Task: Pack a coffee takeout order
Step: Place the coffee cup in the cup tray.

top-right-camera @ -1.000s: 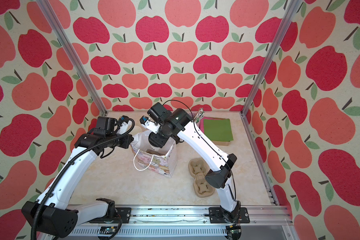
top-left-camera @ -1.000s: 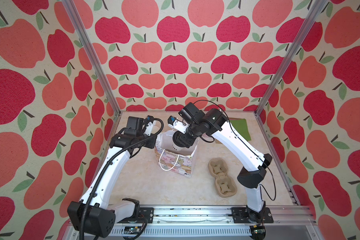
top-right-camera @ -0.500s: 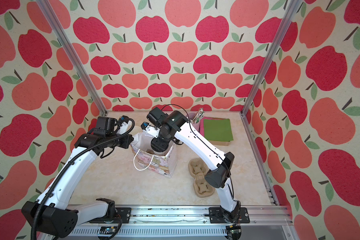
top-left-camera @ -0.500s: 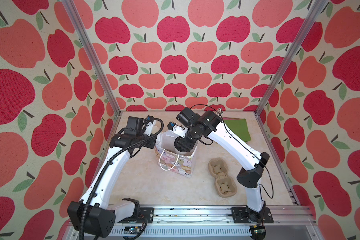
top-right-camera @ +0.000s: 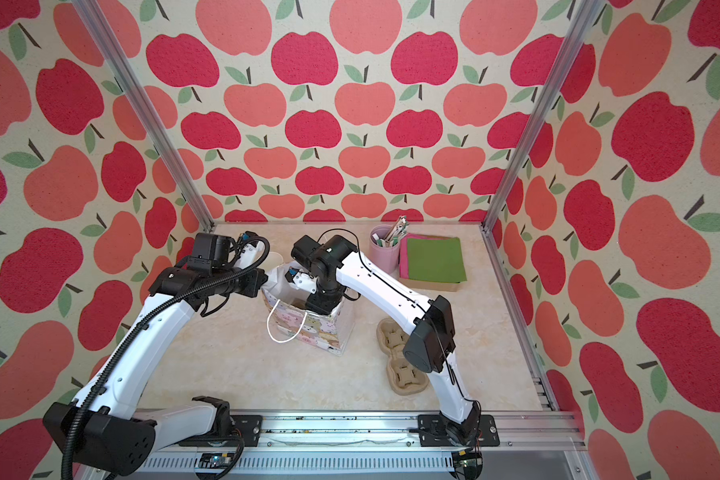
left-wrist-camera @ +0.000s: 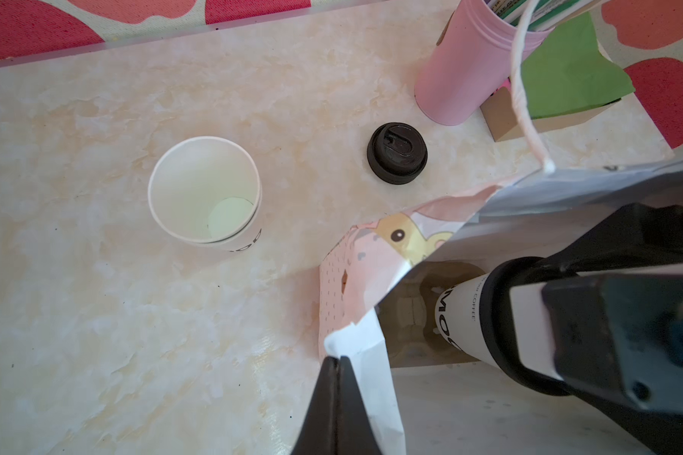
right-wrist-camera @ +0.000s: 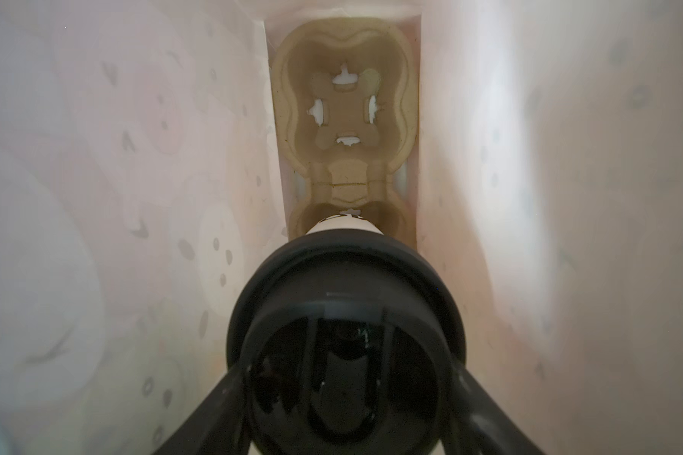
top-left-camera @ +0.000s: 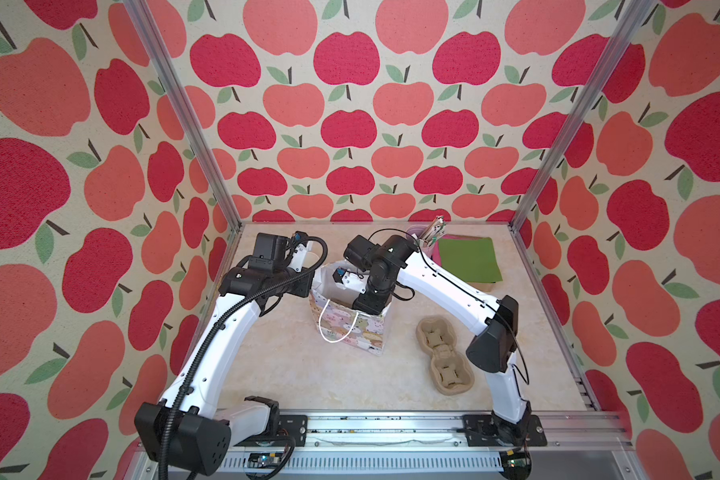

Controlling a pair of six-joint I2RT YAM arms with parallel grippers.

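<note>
The right hand (right-wrist-camera: 348,394) grasps the paper cup (left-wrist-camera: 462,315), probably light and easy to crush, at its stiffer lidded top, while the left hand (left-wrist-camera: 338,366) pinches the gift bag (left-wrist-camera: 371,252) edge.

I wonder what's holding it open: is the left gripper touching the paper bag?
Touching. In the left wrist view, the left gripper pinches the paper bag's white rim.

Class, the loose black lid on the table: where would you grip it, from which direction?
Grip the loose black lid across its rim, likely from straight above: it lies flat, top up, too low for a sideways grip, with bare table around it.
</note>
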